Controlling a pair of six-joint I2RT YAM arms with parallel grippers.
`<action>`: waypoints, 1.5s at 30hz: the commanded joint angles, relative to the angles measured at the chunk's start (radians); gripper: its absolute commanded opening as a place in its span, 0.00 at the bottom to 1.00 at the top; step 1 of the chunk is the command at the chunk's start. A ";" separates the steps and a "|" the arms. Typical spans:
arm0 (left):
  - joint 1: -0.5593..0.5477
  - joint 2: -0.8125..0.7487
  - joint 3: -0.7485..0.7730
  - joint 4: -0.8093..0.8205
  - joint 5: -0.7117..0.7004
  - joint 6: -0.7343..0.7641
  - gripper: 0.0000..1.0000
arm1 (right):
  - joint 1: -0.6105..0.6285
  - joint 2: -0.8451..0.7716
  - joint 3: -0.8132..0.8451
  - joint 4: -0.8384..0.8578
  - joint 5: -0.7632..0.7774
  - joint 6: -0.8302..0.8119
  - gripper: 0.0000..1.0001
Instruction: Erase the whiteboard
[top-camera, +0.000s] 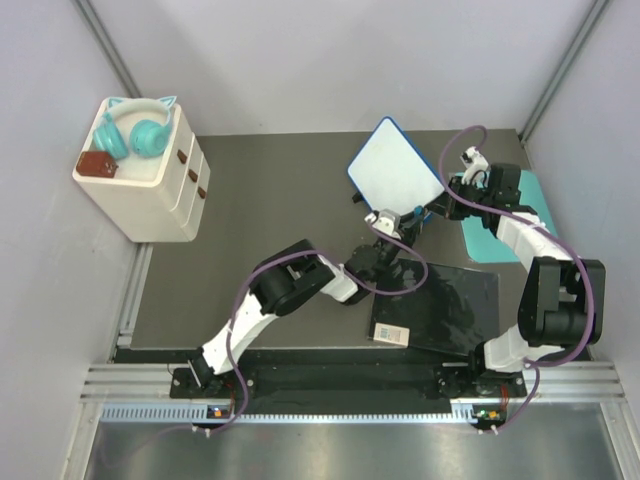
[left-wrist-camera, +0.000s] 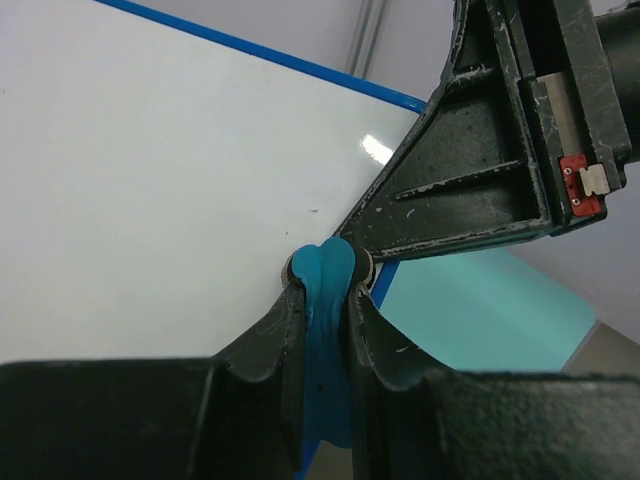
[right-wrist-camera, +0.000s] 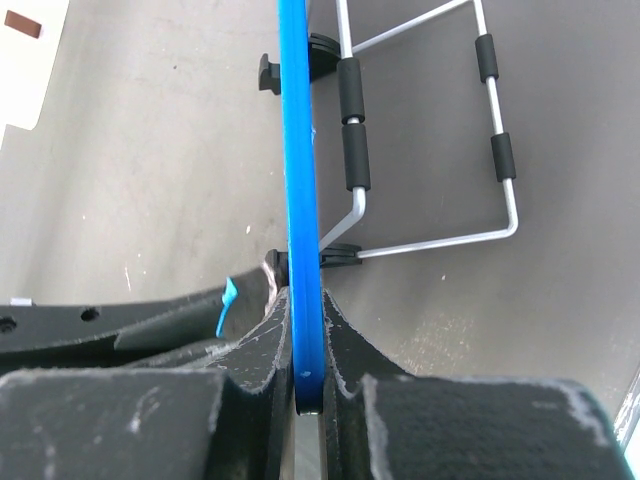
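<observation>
Black sheet (top-camera: 452, 298): is lying flat and glossy on the dark table (top-camera: 260, 215), just beyond the arm bases, with a small white card (top-camera: 392, 333) sitting on its near left corner.

Left gripper (left-wrist-camera: 328, 288): is reaching forward and to the right over the sheet's far edge. Its fingers are clenching a teal-blue wad (left-wrist-camera: 326, 268), which bulges out between the tips.

Teal-blue wad: is pressing against the white face of the board close to its lower right edge, right beside the other gripper.

Right gripper (right-wrist-camera: 306, 335): is coming in from the right with its jaws pinching the board's thin blue rim (right-wrist-camera: 297, 190), seen edge-on between the fingers.

Whiteboard (top-camera: 394, 165): is standing tilted in the far right part of the table, its white face turned toward the left arm and showing one glare spot. A wire stand (right-wrist-camera: 432, 150) with black sleeves is showing behind it. I cannot tell whether its feet are touching the table.

Teal mat (top-camera: 492, 232): is lying on the table just right of the board, partly under the right arm.

White drawer box (top-camera: 145, 185): is sitting well apart at the far left, carrying teal headphones (top-camera: 135, 130) and a small brown object (top-camera: 97, 163) on top.
</observation>
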 joint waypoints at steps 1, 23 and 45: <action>-0.071 -0.017 -0.053 -0.155 0.052 -0.083 0.00 | 0.039 0.030 -0.015 -0.064 0.053 -0.114 0.00; 0.013 -0.146 -0.226 -0.235 -0.293 -0.148 0.00 | 0.039 0.047 -0.009 -0.079 0.055 -0.117 0.00; 0.114 -0.652 -0.615 0.109 -0.521 0.319 0.00 | 0.039 0.021 -0.032 -0.177 0.090 -0.108 0.00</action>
